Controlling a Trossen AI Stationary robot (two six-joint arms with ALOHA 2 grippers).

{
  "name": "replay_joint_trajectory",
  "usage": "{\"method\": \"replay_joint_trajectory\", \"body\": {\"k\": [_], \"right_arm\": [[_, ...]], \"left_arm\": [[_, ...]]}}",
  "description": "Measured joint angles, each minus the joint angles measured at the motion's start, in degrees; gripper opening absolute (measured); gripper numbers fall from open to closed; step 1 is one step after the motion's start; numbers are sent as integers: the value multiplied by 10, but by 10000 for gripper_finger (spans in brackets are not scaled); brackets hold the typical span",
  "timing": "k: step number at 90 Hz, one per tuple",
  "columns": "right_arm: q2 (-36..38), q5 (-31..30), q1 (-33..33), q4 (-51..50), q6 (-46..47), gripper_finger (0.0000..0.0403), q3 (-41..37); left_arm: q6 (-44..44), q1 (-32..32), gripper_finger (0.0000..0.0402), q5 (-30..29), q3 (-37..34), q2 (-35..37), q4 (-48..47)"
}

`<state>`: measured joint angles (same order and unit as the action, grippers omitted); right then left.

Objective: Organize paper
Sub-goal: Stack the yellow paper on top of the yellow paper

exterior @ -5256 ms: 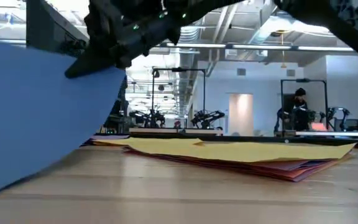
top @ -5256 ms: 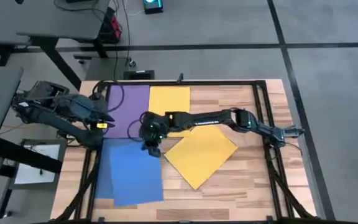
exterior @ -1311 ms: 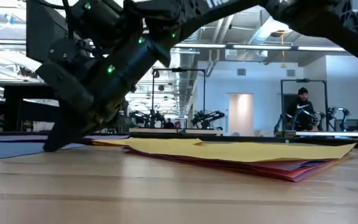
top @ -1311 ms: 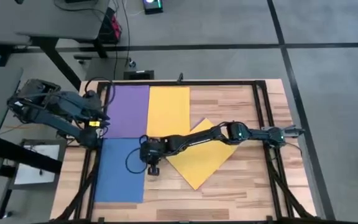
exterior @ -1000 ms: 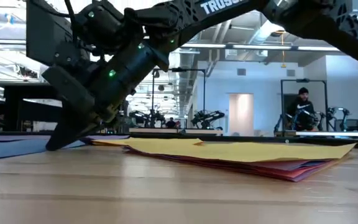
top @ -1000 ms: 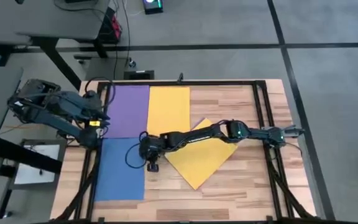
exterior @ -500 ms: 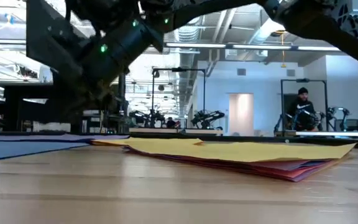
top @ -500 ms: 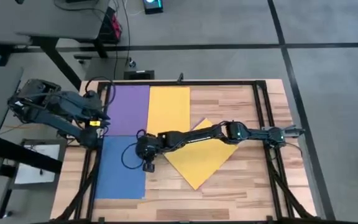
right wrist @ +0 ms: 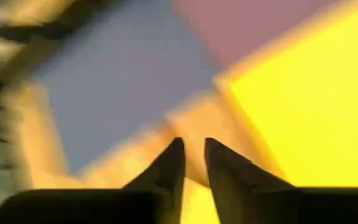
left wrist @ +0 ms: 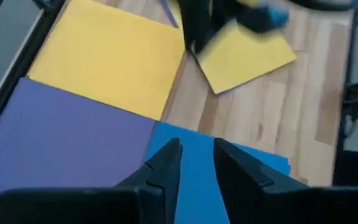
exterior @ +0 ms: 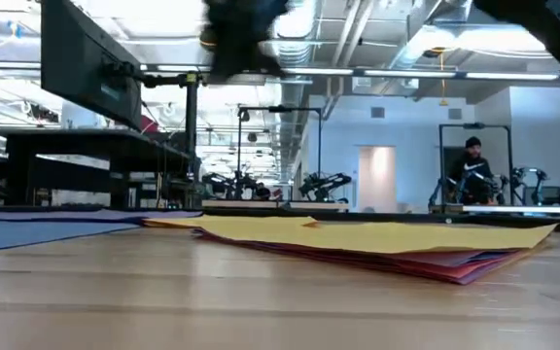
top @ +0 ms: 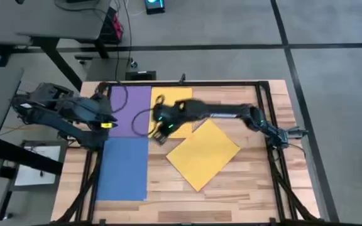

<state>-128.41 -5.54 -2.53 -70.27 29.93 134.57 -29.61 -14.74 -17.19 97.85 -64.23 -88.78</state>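
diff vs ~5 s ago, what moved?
The blue sheet, hanging tilted from the right gripper five seconds ago, now lies flat and square below the purple sheet. That gripper let go and pulled back over the upright yellow sheet, jaws nearly closed and empty. Unchanged: the purple sheet, both yellow sheets, the angled stack, and the left gripper waiting at the table's left edge.

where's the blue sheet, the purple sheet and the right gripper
blue sheet [top: 123, 168]: high view, middle of the sheet lying flat at the table's left.
purple sheet [top: 128, 108]: high view, bare middle of the sheet.
right gripper [top: 158, 137]: high view, at its fingertips, over the yellow sheet's [top: 180, 99] near edge.
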Motion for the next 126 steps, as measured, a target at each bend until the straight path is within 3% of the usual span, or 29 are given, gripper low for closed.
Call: {"method": "replay_joint_trajectory", "body": {"k": [8,16,25,43,53,63,76,97,126], "right_arm": [[19,-125,-12,-145,5,117,-32],[38,-171,-22,-196,23,151,-104],[110,-170,-22,-162,21,176,-241],[276,-124,-17,-17,41,181,-559],[392,-78,-17,59,78,178,-698],[461,-36,-17,123,118,178,-794],[527,-31,-7,175,162,178,-866],[545,12,28,228,227,177,-940],[530,26,81,256,282,177,-958]], "left_arm": [[-15,6,82,-15,-26,-27,53],[-8,7,82,-11,-77,-51,129],[-3,11,82,28,-150,-72,219],[-31,57,82,173,-291,-126,479],[-54,78,82,193,-315,-171,593],[-55,88,82,195,-315,-228,666],[-71,90,82,203,-315,-303,742],[-82,79,82,234,-315,-419,874],[-81,76,82,235,-314,-506,904]]}}
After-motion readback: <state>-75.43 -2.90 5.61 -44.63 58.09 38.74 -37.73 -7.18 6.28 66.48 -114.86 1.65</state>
